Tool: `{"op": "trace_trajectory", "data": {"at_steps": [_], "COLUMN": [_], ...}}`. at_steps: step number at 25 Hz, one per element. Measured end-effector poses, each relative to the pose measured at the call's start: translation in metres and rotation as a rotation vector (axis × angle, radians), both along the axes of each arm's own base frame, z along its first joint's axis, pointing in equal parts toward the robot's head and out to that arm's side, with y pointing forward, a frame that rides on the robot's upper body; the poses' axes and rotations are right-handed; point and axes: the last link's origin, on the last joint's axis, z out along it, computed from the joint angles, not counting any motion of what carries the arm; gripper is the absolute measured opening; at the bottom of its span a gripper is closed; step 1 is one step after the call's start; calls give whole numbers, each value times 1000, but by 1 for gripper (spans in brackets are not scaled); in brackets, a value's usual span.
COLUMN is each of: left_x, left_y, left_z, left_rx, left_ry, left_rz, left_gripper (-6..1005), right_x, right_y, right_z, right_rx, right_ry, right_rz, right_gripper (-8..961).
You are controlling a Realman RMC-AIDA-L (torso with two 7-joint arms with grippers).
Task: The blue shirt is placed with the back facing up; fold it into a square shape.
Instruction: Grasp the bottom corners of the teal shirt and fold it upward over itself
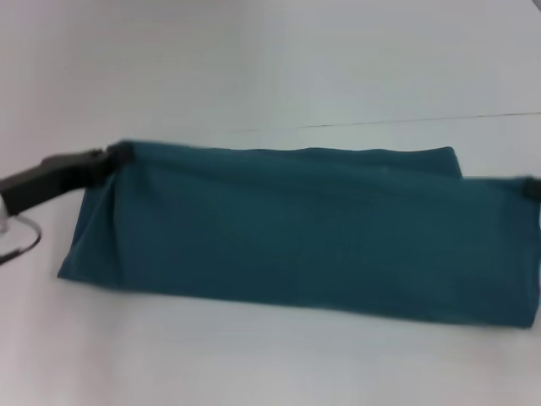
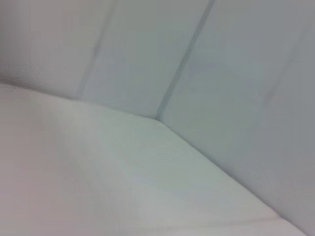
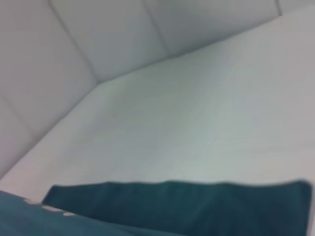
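The left gripper pinches the upper left corner of the blue shirt, its dark fingertips closed on the cloth where the fabric gathers into small creases. At the opposite end, the right gripper shows only as a dark tip at the frame's edge, touching the shirt's upper right corner; its fingers are closed on the cloth.

Between the two grippers the shirt is stretched as one long, narrow band of dark teal-blue fabric, plain on the side seen from the head view. Its upper edge runs taut from one gripper to the other, with a second layer's edge showing just behind it near the right end. Its lower edge lies on the white table, sagging away from the fingers. In the right wrist view the shirt shows as a flat folded edge, with a few cream marks near one corner.

The left arm reaches in from the left side, its black wrist slanting up toward the corner it holds. The right arm is almost wholly out of view.

The shirt's long axis runs left to right, tilting slightly down toward the right gripper.
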Motion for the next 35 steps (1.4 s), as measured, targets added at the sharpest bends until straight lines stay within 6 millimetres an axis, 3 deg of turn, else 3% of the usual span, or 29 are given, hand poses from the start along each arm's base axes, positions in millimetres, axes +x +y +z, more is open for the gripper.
{"op": "trace_trajectory", "data": {"at_steps": [2,6,17,35], "left_x": [8,18,16,10], "left_y": [15,33,49,64], "left_z": [-6,-18,-23,-29], "left_rx": [42,81,165,237], "left_ry": [28,87,144,223], "left_rz": [17,50,125,209], "left_gripper": [16,15,14,14], "right_x": [-5,-12,-41,-60], "right_y": [21,42,103,128], "right_z": [-6,-15,-40,-50], "right_rx": [27,46,100,153], "right_ry": [-38,-83,-258,-364], "right_rz": [-3,-9,-6,22], "right_gripper": [106,109,118,132]}}
